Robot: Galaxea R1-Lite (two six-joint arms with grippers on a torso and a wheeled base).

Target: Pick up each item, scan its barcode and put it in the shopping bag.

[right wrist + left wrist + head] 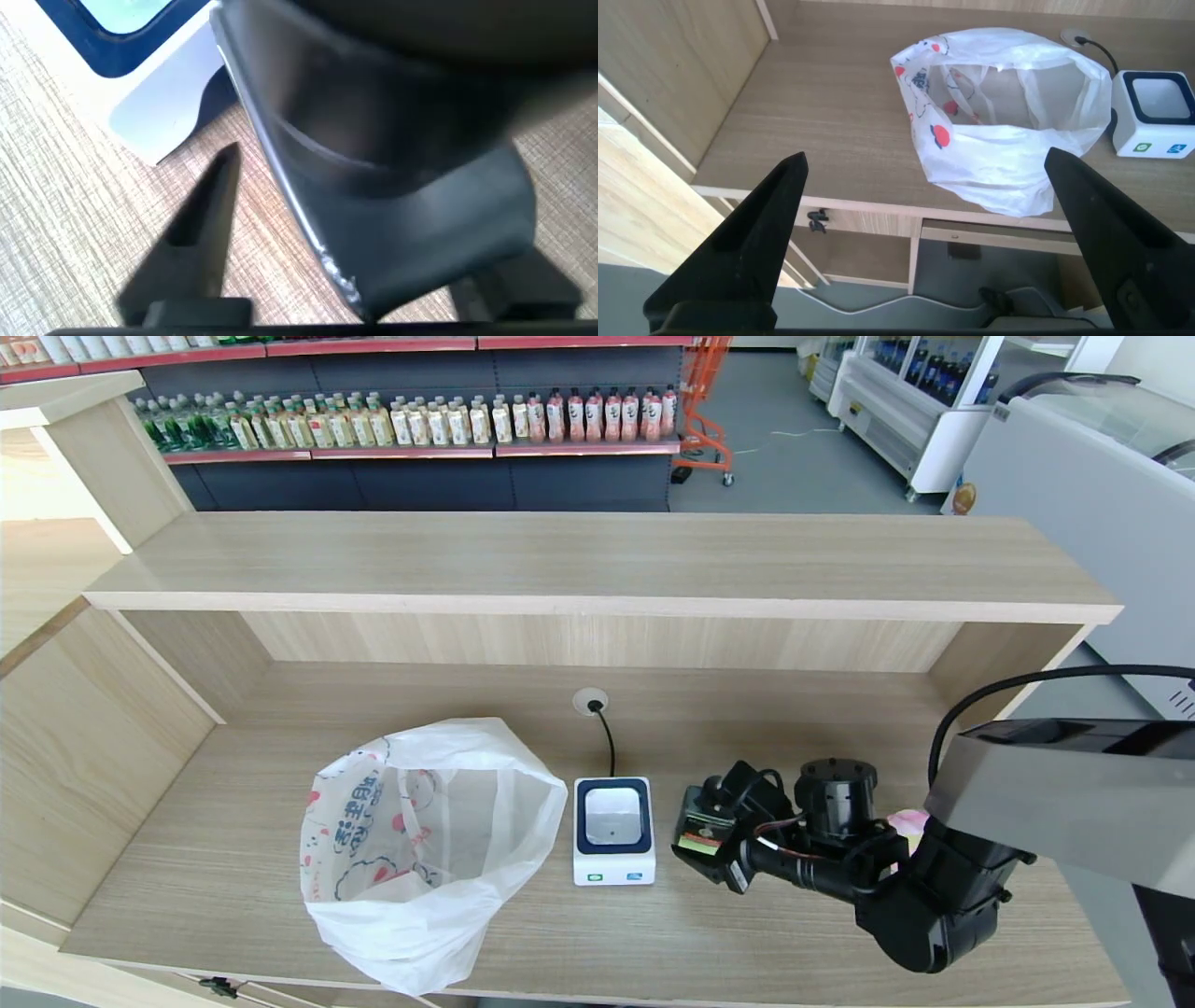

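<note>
A white plastic shopping bag (425, 849) stands open on the wooden counter, left of the white barcode scanner (613, 829). My right gripper (711, 835) hovers just right of the scanner, closing on a small dark box (702, 823) with a green and red label. In the right wrist view the dark box (392, 159) sits between the fingers (201, 233), with the scanner (149, 56) close behind. My left gripper (929, 252) hangs open and empty above the counter's front edge, facing the bag (999, 121) and the scanner (1153, 112).
A pink item (908, 819) lies on the counter behind my right arm. A cable (605, 733) runs from the scanner to a hole in the back. A raised shelf (597, 579) overhangs the rear, and side walls close both ends.
</note>
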